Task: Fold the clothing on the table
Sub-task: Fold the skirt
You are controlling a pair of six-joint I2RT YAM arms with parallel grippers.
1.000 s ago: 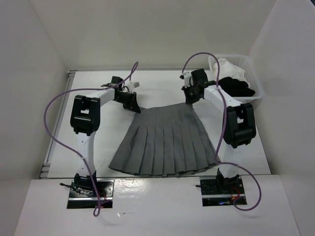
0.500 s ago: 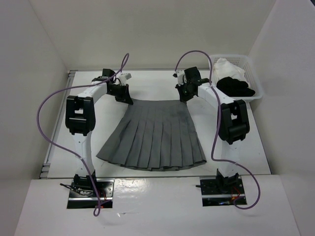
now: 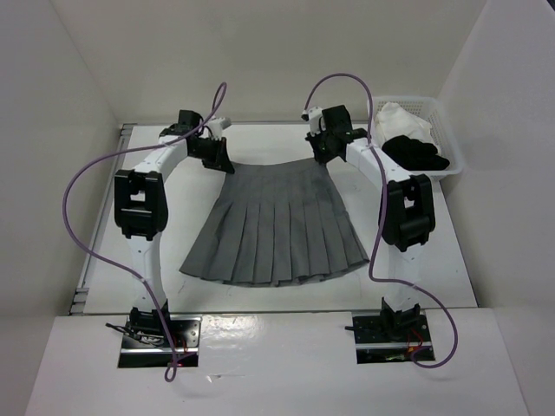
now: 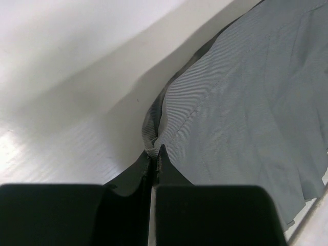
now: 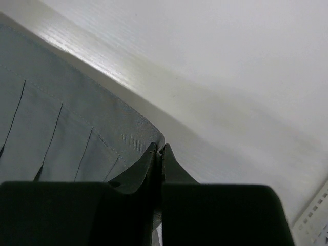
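The grey pleated skirt point(image 3: 273, 230) is lying fanned out mid-table point(image 3: 260, 143), with its waistband toward the table's far edge and its hem toward the near edge. The left gripper point(image 4: 154, 156) is pinching the waistband's left corner, jaws clamped on the fabric. The right gripper point(image 5: 160, 151) is pinching the right corner likewise. At the table's far right corner, a basket point(image 3: 447, 143) is holding a white garment point(image 3: 401, 117) and a black garment point(image 3: 418, 153).

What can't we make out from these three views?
- Top view: the corners of the skirt at the waistband sit under the left tool and the right tool, so the grips are hidden from above.
- Left wrist view: the tool's black body blocks the bottom, and the skirt runs off the right edge.
- Right wrist view: most of the skirt is cut off at the left edge.
- Basket: the white garment and the black garment are too small to identify.
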